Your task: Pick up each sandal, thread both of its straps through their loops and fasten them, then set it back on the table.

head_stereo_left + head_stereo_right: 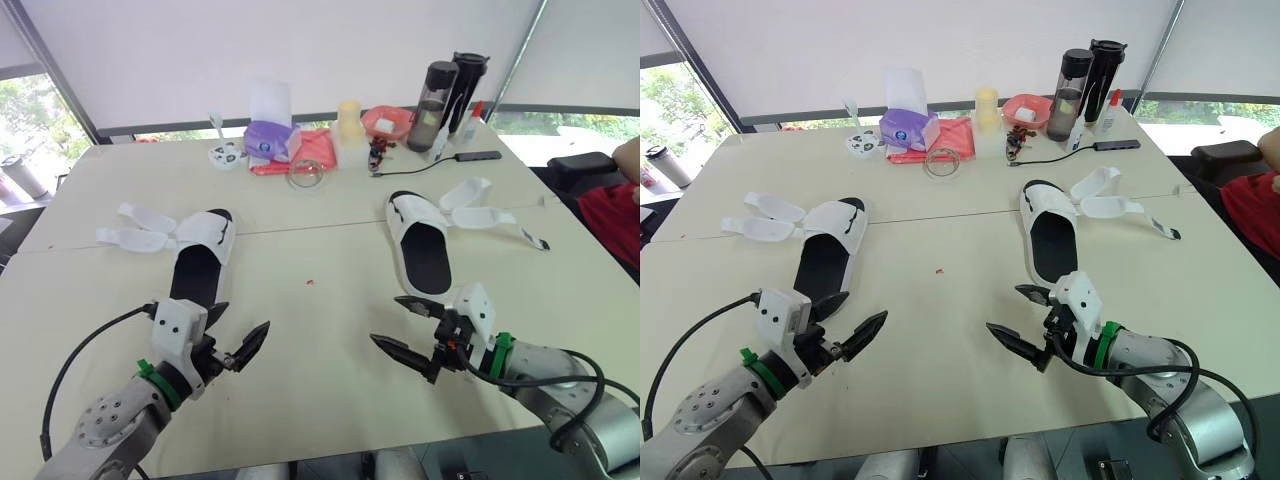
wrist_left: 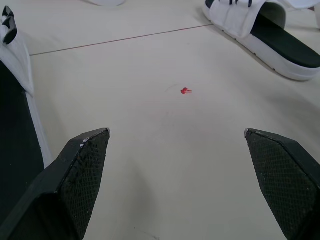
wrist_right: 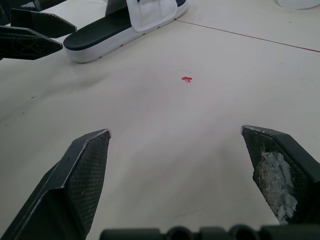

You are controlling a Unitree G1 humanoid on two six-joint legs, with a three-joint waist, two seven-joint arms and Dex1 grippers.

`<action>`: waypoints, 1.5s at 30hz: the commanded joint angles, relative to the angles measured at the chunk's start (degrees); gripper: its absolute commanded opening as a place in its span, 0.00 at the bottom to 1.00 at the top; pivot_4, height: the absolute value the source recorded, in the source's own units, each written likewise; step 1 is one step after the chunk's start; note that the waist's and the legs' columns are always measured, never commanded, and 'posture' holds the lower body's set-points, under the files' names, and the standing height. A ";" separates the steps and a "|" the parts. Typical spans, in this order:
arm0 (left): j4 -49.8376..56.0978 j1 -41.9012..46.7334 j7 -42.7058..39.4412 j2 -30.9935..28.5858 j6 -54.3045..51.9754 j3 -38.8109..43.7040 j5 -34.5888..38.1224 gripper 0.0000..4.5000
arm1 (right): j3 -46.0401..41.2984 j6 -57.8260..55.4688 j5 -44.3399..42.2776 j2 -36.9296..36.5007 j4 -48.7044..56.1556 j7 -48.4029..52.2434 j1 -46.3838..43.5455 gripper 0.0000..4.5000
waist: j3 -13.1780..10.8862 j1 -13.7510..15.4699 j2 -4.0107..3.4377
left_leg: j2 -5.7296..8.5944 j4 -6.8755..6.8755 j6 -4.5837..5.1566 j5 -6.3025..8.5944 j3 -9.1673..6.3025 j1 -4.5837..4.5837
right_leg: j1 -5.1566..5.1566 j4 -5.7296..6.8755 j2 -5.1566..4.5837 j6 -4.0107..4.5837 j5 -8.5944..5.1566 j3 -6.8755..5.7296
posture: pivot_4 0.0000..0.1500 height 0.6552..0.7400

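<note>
— Start at the fingers. What are they doing?

— Left gripper [image 1: 243, 318]: its two black fingers are spread wide, holding nothing. Right gripper [image 1: 387, 319]: the same, spread and empty. One right fingertip [image 3: 274, 172] carries a pale scuffed patch.

— And the arms behind them?

— Both forearms come in low over the table [image 1: 320, 390] from the near corners and angle inward, so the two grippers point at each other across a bare stretch. A tiny red speck [image 2: 185, 90] lies on the tabletop between them, a little farther out.

— Where are the sandals?

— Both flat on the table, soles down. The left sandal [image 1: 200, 262] has its heel just beside the left gripper, and its straps [image 1: 140, 228] lie open, fanned out to the left. The right sandal [image 1: 422, 245] has its heel near the right gripper, well apart from the other sandal, with its straps thrown open to the right.

— Any writing you can read?

— The purple tissue box [image 1: 268, 140] at the far edge has print, too small to make out. Two dark bottles [image 1: 450, 90] stand well to its right. A person's red sleeve [image 1: 612, 215] shows at the right edge.
</note>
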State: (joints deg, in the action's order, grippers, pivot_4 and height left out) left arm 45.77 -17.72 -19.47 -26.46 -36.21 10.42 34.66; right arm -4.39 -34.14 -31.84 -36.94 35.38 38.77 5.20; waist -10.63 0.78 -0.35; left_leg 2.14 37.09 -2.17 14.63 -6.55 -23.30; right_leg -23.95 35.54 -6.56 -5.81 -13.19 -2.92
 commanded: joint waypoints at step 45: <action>-15.34 37.24 -20.69 -12.73 -7.67 -4.12 11.90 1.00 | -23.18 0.53 -41.11 39.76 -24.51 -70.66 -32.81 1.00 | -0.05 -1.90 -0.01 | -0.02 -0.10 0.02 -0.03 0.30 0.19 | -0.37 0.62 0.30 -0.06 0.20 0.66 | 1.00 1.00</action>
State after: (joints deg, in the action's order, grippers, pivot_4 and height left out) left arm 29.70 18.78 -40.68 -39.34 -44.53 5.84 46.70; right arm -27.11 -35.69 -73.45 2.76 11.98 -32.24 -26.54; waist -10.68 -1.12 -0.36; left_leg 2.11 36.99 -2.16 14.60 -6.23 -23.11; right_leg -24.33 36.15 -6.24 -5.87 -12.99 -2.23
